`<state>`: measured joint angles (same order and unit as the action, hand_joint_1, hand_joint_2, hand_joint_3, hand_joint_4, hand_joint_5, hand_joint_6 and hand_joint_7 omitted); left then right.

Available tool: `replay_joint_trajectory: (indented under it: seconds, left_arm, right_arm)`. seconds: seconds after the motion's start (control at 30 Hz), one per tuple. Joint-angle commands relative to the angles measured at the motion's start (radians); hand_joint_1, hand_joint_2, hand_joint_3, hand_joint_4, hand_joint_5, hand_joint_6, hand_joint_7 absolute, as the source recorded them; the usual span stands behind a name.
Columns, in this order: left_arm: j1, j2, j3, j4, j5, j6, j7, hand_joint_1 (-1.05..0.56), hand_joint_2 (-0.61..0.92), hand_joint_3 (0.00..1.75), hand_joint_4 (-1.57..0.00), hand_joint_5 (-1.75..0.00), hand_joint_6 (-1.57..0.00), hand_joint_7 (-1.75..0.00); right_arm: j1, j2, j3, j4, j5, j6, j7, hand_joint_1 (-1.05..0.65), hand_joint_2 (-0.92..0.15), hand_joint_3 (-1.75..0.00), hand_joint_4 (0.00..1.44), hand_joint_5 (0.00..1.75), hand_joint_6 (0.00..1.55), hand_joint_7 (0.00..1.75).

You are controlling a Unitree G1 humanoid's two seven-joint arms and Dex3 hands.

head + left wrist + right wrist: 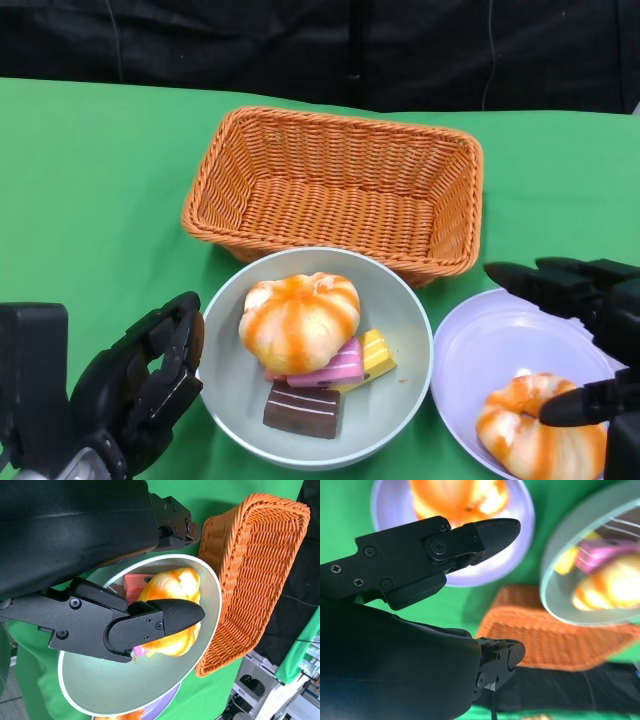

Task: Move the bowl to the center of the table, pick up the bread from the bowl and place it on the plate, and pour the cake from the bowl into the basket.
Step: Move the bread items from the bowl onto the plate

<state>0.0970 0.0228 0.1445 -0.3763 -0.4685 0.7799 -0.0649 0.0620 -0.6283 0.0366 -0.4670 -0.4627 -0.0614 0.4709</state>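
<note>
With one bread [541, 425] on the plate [480, 345] under the open, empty right hand [585, 340], that hand should cross to the bowl [405, 310] beside it and lift the remaining bun [299, 320] straight up, clear of the cakes [330, 385], while the open left hand [140, 385] steadies the rim.

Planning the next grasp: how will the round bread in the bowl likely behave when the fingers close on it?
The bread looks puffy and domed, so it probably squashes and weighs little. Its glossy surface may slip. It rests on the cake slices, so lifting it might shift them in the bowl.
</note>
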Motion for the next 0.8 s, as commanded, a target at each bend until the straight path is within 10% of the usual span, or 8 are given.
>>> replay_joint_trajectory:
  seconds: [0.03,0.33,0.5,0.8]
  left_arm:
    - [0.008,0.024,-0.015,-0.028,0.035,-0.032,0.005,-0.63,0.92,0.64,-0.01,-0.37,-0.16,0.0]
    - [0.042,0.069,-0.11,-0.079,0.186,-0.116,0.002,-0.64,0.92,0.53,-0.03,-0.41,-0.19,-0.01]
    - [0.044,0.06,-0.122,-0.078,0.196,-0.124,-0.002,-0.64,0.92,0.54,-0.03,-0.42,-0.19,-0.01]
    - [0.056,0.053,-0.154,-0.086,0.209,-0.134,-0.012,-0.66,0.92,0.55,-0.04,-0.43,-0.19,-0.01]
  right_arm:
    - [0.015,0.02,-0.022,-0.015,0.015,-0.021,-0.038,-0.78,-0.92,-0.09,0.13,0.05,0.12,0.03]
    - [0.011,0.129,-0.009,0.008,0.077,-0.16,-0.167,-0.5,-0.91,-0.01,0.33,0.22,0.3,0.12]
    - [-0.041,0.155,0.032,0.037,0.079,-0.207,-0.17,-0.47,-0.89,0.0,0.11,0.79,0.35,0.2]
    - [-0.179,0.226,0.15,0.16,-0.018,-0.254,-0.215,-0.44,-0.86,0.0,0.13,0.9,0.39,0.25]
